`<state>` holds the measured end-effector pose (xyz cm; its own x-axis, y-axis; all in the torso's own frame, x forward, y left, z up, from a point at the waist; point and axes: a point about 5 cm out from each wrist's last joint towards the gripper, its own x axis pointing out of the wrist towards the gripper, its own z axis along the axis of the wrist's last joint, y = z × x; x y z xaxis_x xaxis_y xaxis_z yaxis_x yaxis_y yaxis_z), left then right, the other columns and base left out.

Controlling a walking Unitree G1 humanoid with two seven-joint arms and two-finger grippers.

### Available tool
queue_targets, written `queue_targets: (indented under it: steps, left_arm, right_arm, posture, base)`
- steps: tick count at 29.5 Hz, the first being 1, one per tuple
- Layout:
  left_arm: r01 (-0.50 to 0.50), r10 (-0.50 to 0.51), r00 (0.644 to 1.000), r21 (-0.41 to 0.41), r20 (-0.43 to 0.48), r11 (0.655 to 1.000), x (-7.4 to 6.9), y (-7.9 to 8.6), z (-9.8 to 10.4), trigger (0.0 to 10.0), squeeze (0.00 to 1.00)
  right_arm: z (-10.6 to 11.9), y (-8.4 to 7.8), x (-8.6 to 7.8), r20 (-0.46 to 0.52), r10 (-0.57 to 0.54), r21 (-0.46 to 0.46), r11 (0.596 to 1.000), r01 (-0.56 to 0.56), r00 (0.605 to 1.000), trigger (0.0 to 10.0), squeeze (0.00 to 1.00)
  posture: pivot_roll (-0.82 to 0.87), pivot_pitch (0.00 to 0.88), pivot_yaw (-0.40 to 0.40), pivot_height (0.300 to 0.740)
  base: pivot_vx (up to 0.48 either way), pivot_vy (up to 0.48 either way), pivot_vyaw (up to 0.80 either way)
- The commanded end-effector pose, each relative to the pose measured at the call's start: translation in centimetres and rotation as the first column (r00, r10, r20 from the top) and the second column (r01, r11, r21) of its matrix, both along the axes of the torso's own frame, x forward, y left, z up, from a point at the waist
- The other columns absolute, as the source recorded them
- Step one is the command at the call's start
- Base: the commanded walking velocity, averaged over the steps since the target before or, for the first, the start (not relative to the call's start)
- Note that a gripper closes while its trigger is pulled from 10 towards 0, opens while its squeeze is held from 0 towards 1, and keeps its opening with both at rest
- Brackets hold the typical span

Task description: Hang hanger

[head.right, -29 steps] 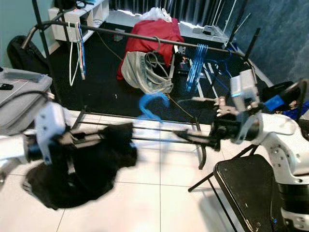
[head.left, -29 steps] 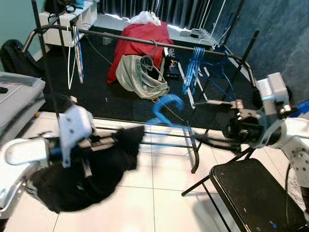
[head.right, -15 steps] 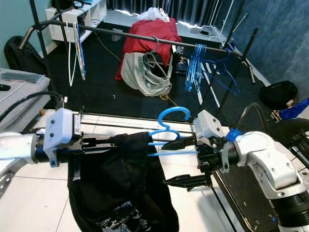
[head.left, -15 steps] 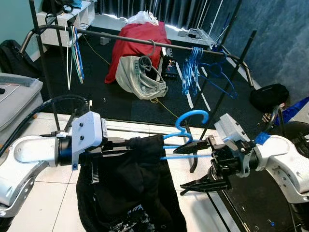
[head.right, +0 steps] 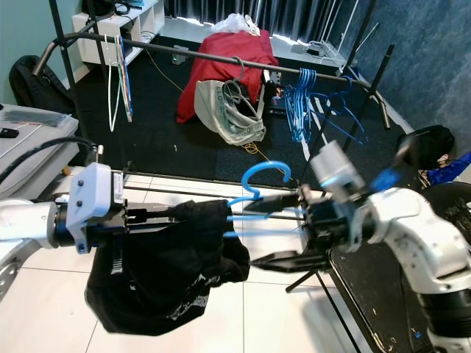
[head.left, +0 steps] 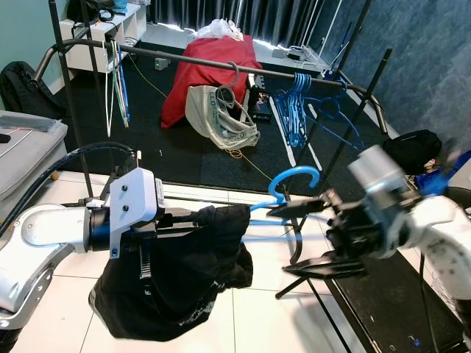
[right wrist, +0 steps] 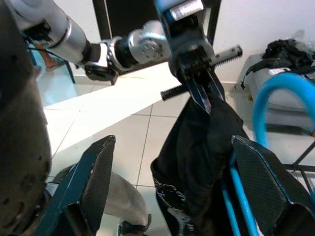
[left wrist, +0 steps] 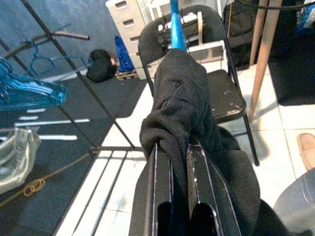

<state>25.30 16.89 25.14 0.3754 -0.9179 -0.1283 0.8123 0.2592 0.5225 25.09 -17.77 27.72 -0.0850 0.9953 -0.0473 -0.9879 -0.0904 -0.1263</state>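
Observation:
A black garment (head.left: 173, 276) hangs bunched on a blue hanger (head.left: 294, 179) whose hook points up. My left gripper (head.left: 202, 218) is shut on the garment's top edge at the hanger's shoulder; in the left wrist view its fingers (left wrist: 162, 172) pinch the cloth (left wrist: 182, 98) below the blue hanger (left wrist: 176, 29). My right gripper (head.right: 254, 234) stands open just right of the hanger, one finger by the neck, the other below. Between its spread fingers (right wrist: 98, 167) the garment (right wrist: 202, 142) shows. The rack rail (head.left: 184, 62) runs across behind.
On the rail hang several blue hangers (head.left: 294, 103) and a grey bag (head.left: 217, 118). A red cloth (head.left: 202, 70) lies on the dark floor behind. A black folding chair (head.left: 383, 309) stands at the right, a grey case (head.left: 22, 147) at the left.
The garment, which hung long half a second ago, is now bunched up shorter. My right arm has sunk slightly and its fingers sit closer to the hanger's neck.

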Motion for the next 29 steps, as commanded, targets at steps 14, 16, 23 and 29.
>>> queue_targets:
  steps: [14, 16, 23, 29]
  left_arm:
    - [0.005, -0.005, 0.999, 0.014, 0.043, 1.0, -0.3, 0.8, 1.0, 10.0, 0.0]
    - [0.015, -0.015, 0.999, 0.01, 0.045, 1.0, -0.4, 0.6, 1.0, 10.0, 0.0]
    - [0.069, -0.069, 0.996, -0.013, 0.062, 0.998, -1.0, -0.2, 1.7, 10.0, 0.0]
    - [0.107, -0.106, 0.992, -0.006, 0.07, 0.994, -1.3, -0.9, 1.9, 10.0, 0.0]
  right_arm:
    - [-0.7, -3.7, 1.6, 0.109, -0.249, -0.198, 0.943, 0.266, 0.962, 10.0, 0.0]
    - [-0.9, -3.6, 1.7, 0.105, -0.252, -0.194, 0.944, 0.268, 0.962, 10.0, 0.0]
    - [-1.4, -3.2, 2.1, 0.093, -0.249, -0.176, 0.949, 0.262, 0.964, 10.0, 0.0]
    - [-2.4, -2.2, 2.8, 0.05, -0.241, -0.132, 0.96, 0.246, 0.969, 4.5, 0.0]
  posture:
    - [0.05, 0.041, -0.148, 0.74]
    - [0.05, 0.039, -0.148, 0.74]
    - [0.05, 0.038, -0.148, 0.74]
    - [0.05, 0.036, -0.148, 0.74]
  base:
    - [0.0, 0.0, 0.0]
    - [0.0, 0.0, 0.0]
    - [0.0, 0.0, 0.0]
    - [0.0, 0.0, 0.0]
